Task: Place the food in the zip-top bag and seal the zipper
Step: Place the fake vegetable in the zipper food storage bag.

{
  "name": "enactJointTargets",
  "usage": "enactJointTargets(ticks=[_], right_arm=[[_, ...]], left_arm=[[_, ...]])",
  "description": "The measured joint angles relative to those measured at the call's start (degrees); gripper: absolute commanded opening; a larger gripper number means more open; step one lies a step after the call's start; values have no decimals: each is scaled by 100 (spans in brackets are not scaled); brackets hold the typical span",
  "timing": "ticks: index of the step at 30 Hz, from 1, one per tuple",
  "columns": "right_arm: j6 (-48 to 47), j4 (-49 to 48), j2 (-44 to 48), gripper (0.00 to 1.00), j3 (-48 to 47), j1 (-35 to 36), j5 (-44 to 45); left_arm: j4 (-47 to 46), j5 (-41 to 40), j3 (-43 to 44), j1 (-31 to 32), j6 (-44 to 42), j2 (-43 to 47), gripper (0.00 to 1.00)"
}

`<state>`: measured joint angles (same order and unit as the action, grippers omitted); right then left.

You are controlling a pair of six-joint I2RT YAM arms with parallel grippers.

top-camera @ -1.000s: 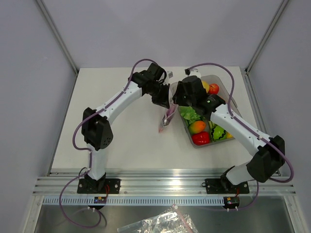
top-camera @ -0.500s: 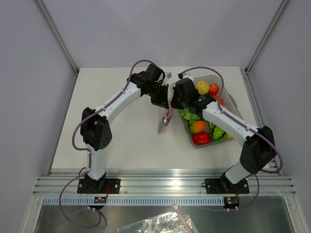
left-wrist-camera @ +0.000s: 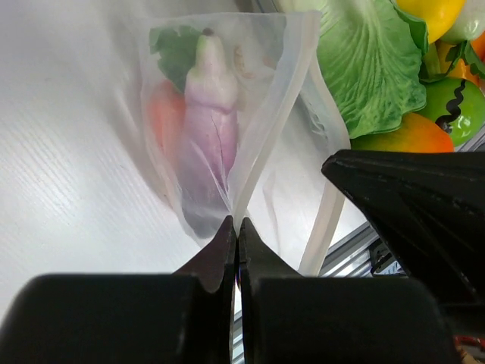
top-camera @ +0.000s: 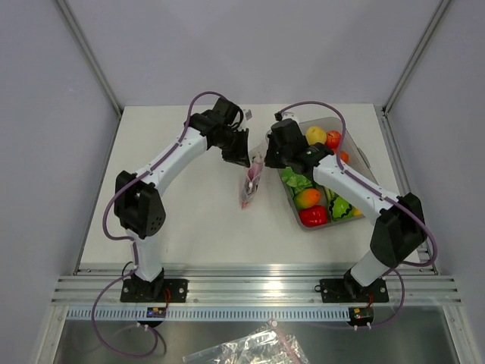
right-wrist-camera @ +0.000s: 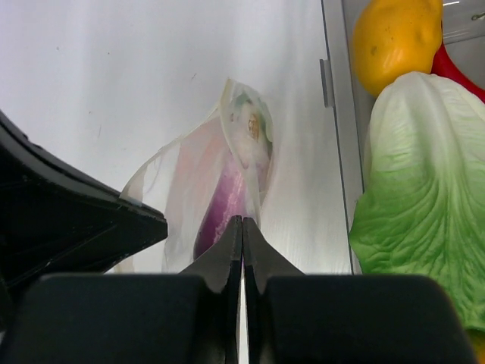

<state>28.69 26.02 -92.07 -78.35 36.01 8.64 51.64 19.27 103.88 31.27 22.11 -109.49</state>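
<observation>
Left jaws closed, pinching the zip-top bag [left-wrist-camera: 182, 201] right at its zipper [left-wrist-camera: 267, 136]. Right jaws closed on the opposite mouth edge. Bag hangs between them over the table [top-camera: 189, 220], just beside the tray [top-camera: 292, 208], with the eggplant [left-wrist-camera: 206, 121] and red-orange piece [left-wrist-camera: 165, 114] inside. Risk: the mouth gapes between the pinch points, so the strip may end up unsealed. The thin film could also slip out and tip the food onto the table.

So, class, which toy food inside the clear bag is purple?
The eggplant, midway in the bag; the red-orange piece beside it has a green top.
</observation>
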Motion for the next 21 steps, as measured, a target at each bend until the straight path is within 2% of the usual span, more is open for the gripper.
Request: enactJointTargets(ticks=[3, 7, 10, 13, 14, 17, 18, 21], right_arm=[[4, -92, -37, 3, 42, 0, -17], [39, -186, -35, 18, 186, 0, -35], [39, -229, 35, 21, 264, 0, -13], [0, -223, 234, 33, 264, -20, 105], [-13, -221, 321, 41, 264, -37, 136], [-37, -227, 566, 50, 275, -236, 144], [-24, -260, 662, 62, 323, -367, 144], [13, -382, 1043, 69, 697, -833, 186]], left_arm=[[-11, -7, -101, -13, -2, 122, 0], [-26, -7, -140, -2, 7, 162, 0], [-31, -20, -140, 2, 44, 162, 0], [-31, -232, -140, 24, 111, 162, 0], [-31, -286, -140, 35, 140, 162, 0], [-35, -514, -140, 79, 195, 162, 0], [-37, -581, -140, 96, 199, 160, 0], [-72, -723, -140, 149, 229, 136, 0]])
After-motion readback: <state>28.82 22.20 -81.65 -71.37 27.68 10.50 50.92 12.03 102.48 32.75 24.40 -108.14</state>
